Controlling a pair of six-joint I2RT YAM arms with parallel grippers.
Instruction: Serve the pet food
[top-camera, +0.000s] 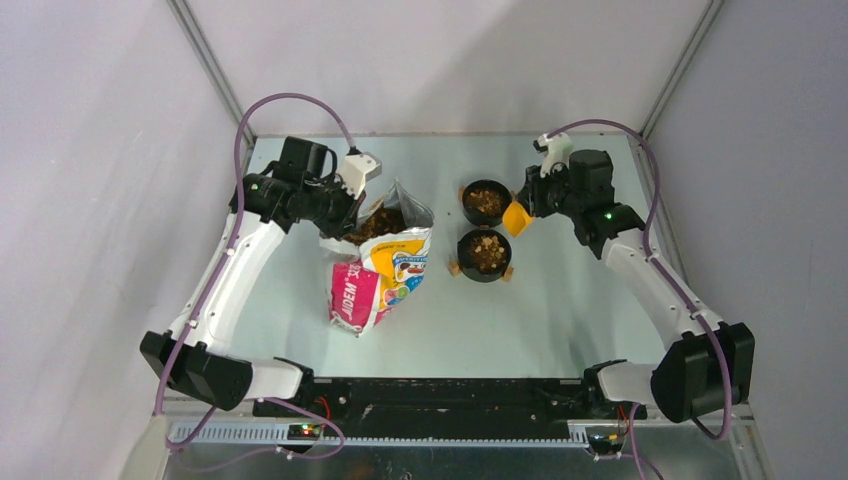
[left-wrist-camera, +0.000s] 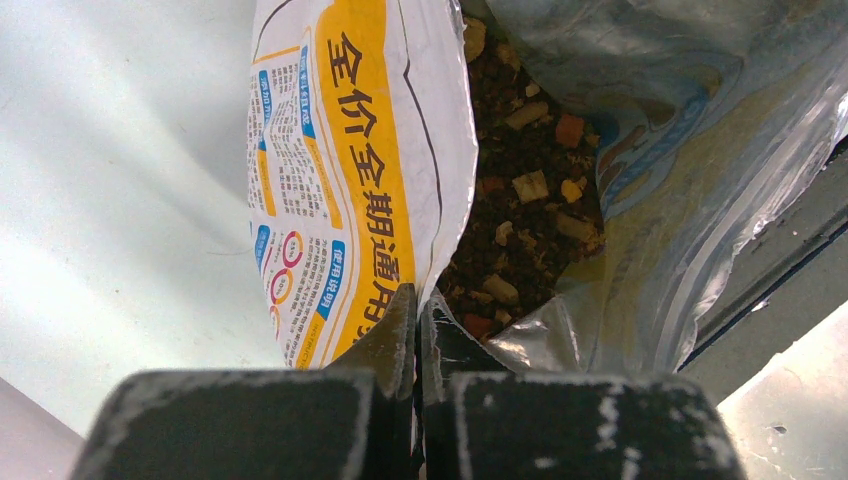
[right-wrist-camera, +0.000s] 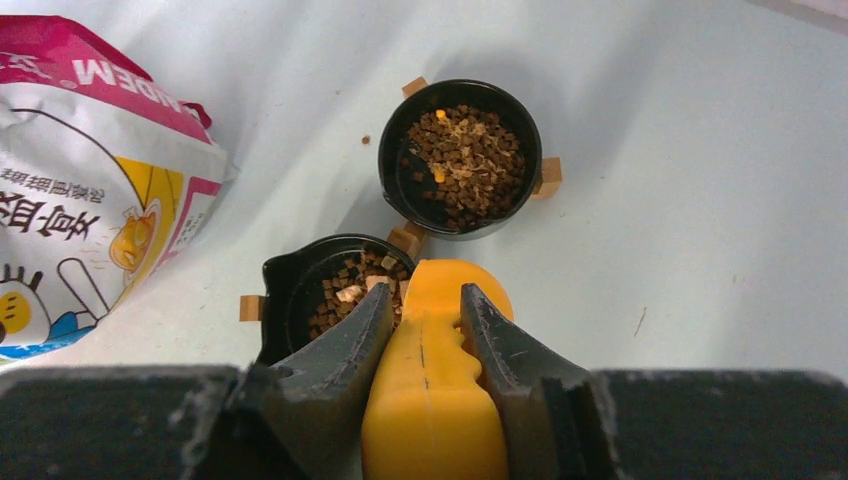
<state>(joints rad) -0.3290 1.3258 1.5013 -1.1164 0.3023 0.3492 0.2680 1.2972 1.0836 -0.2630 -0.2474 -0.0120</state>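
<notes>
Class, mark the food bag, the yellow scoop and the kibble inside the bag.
food bag (top-camera: 385, 275): top view, printed front panel.
yellow scoop (right-wrist-camera: 430, 400): right wrist view, its handle.
kibble (left-wrist-camera: 520, 200): left wrist view, pile inside the open bag.

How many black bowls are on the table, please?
2. The far bowl sits beside the yellow scoop; the near bowl stands just in front of it. Both stand right of the bag and hold kibble. None seems hidden.

Two bowls (top-camera: 486, 202) (top-camera: 484, 254), one bag (top-camera: 385, 270), one scoop (top-camera: 516, 218)
</notes>
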